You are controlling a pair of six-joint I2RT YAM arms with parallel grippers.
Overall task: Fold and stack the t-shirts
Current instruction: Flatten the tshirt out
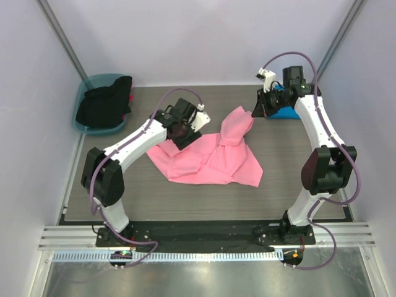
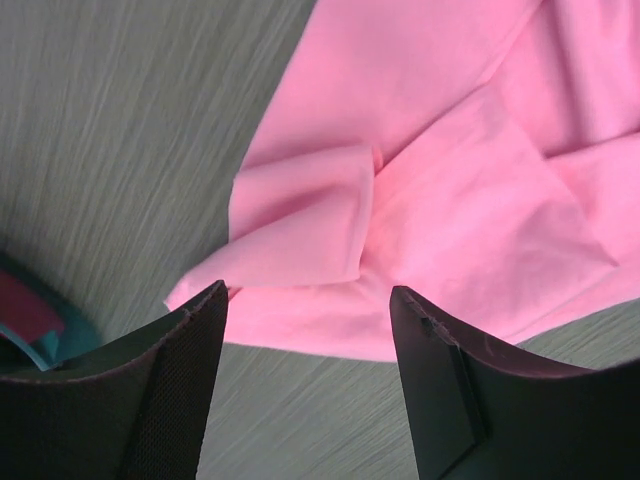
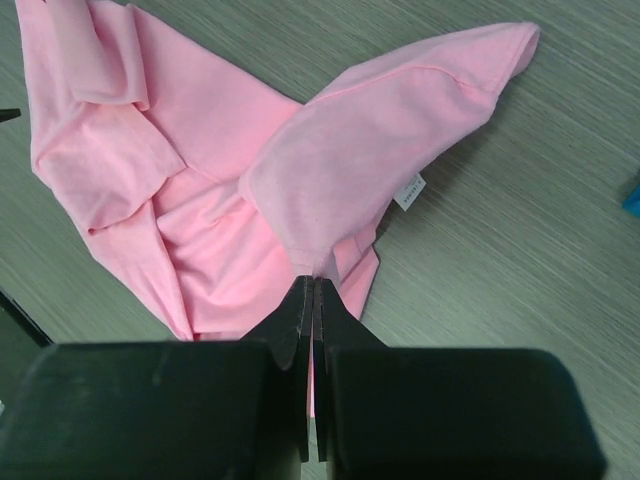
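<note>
Here the pink t-shirt [image 1: 213, 158] lies crumpled in the middle of the table [image 1: 154, 198], with one part lifted toward the upper right of the overhead view, where it meets the right gripper [image 1: 258, 110]. In the right wrist view that gripper [image 3: 313, 285] has its jaws pressed flat together, and a thin strip of pink cloth shows in the slit between them. From the tips the shirt [image 3: 230, 200] spreads toward the upper left of the frame, while one lobe with a small white label [image 3: 410, 192] reaches to the upper right. The left gripper [image 1: 184, 139] hangs over the shirt's upper left edge in the overhead view. In its own camera the left gripper [image 2: 308, 295] has its jaws wide apart with nothing held; a folded flap [image 2: 300, 230] of the shirt lies beyond the gap, apart from both fingers, with bare wood to the left. The blue t-shirt [image 1: 286, 114] peeks out behind the right arm at the upper right, apart from the pink one. A teal tub [image 1: 83, 127] holding black cloth [image 1: 105, 102] sits at the table's upper left corner
</note>
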